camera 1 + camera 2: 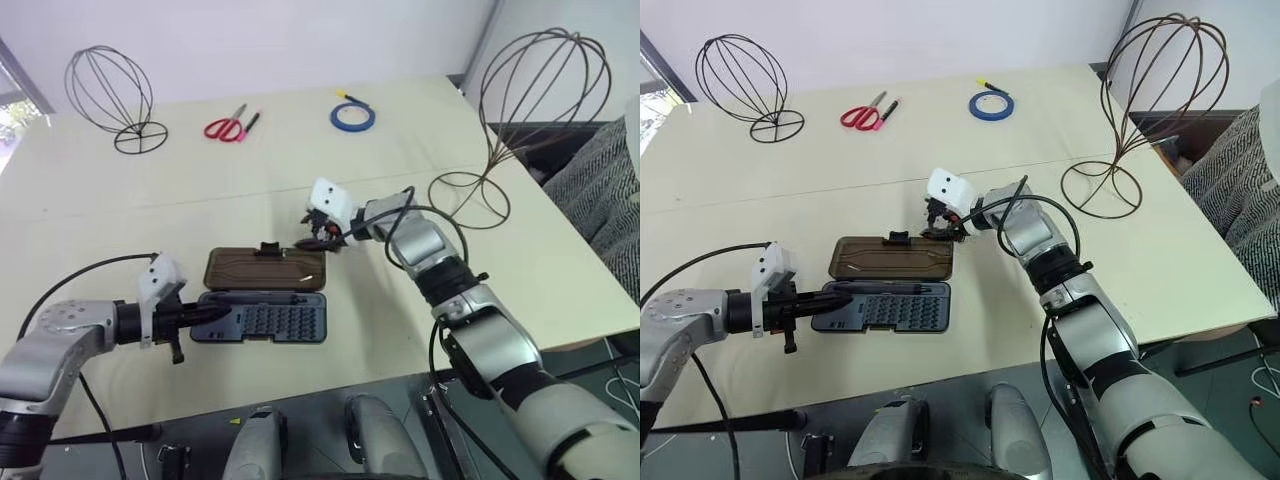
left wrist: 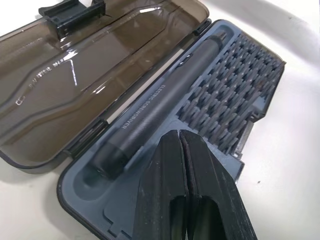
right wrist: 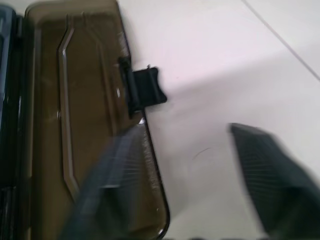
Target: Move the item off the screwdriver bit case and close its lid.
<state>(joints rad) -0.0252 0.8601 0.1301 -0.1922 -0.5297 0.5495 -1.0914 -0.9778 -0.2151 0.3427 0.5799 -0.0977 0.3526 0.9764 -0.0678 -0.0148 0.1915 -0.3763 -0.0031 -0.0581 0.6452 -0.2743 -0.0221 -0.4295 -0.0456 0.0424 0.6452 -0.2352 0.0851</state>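
The lid is lying flat open at frame centre, its long axis running left to right, hinged along the upper edge of the screwdriver bit case. The right gripper, fingers half open, is hovering just upper right of it, nearest the latch. The left gripper, fingers closed and empty, is resting over the case's left end. The item is standing upper right, well apart on the worktop; nothing is standing in the way.

Cream table, white wall behind, patterned grey upholstery at right.
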